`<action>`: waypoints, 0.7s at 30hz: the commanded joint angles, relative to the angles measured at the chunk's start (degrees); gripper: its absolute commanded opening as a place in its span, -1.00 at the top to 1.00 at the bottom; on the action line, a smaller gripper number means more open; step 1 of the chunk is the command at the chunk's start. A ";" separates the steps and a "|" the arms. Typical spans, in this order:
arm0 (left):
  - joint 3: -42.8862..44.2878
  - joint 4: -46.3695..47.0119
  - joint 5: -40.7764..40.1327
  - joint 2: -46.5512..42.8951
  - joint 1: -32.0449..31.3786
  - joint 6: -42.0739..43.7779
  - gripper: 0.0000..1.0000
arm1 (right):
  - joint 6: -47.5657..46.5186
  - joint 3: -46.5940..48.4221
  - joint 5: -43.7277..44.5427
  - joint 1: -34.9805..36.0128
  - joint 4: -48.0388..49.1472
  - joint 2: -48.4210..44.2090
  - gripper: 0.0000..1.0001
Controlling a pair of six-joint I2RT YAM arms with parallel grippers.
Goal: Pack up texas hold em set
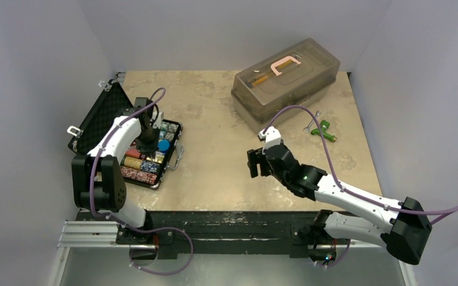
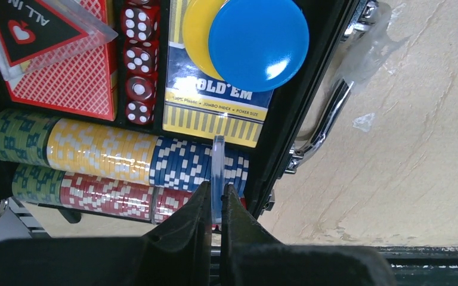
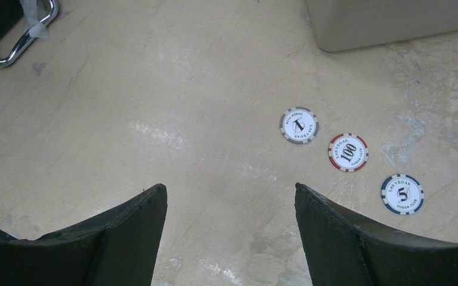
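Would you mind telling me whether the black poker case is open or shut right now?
Open: the case has its lid tilted back, with chip rows exposed.

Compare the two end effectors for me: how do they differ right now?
The left end effector is shut on a clear disc, held edge-up over the open case; the right end effector is wide open and empty. The left hangs over chip rows, the right over the table near three loose chips. Both have black fingers.

Three loose chips [image 3: 299, 125], five red dice [image 2: 140, 58], two coloured discs [image 2: 258, 43], one clear disc [image 2: 217, 170].
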 commanded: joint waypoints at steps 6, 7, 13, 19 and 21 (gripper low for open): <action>3.32 1.58 5.22 5.05 2.15 0.99 1.00 | -0.58 -0.37 0.16 0.13 1.77 -1.54 -0.51; 3.70 1.54 5.91 5.38 2.15 0.93 1.00 | -0.49 -0.42 0.12 0.13 1.77 -1.54 -0.51; 4.07 1.17 7.75 6.70 2.15 0.92 0.98 | -0.58 -0.27 0.30 0.13 1.66 -1.28 -0.50; 4.03 1.16 8.79 6.95 3.75 0.77 0.92 | -0.56 -0.31 0.20 0.13 1.68 -1.28 -0.50; 4.00 0.76 8.61 7.55 3.96 0.71 0.89 | -0.55 -0.31 0.24 0.13 1.71 -1.25 -0.50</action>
